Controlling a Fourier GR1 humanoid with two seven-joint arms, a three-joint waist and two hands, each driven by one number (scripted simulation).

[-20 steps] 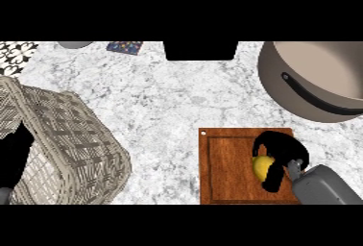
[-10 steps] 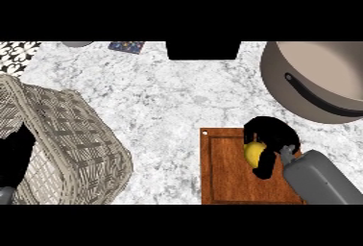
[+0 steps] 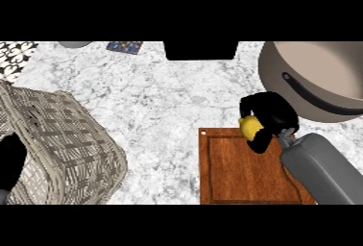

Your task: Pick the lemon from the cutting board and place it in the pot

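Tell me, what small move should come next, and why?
Probably carry on up and to the right, toward the big beige pot. The right robot hand is curled round the yellow lemon at the far edge of the brown wooden cutting board, not yet above the pot's opening.

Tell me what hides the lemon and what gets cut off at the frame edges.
Head view: the right hand curls round the lemon, leaving a yellow patch visible; the pot is cropped at the right edge, the wicker basket and left hand at the left.
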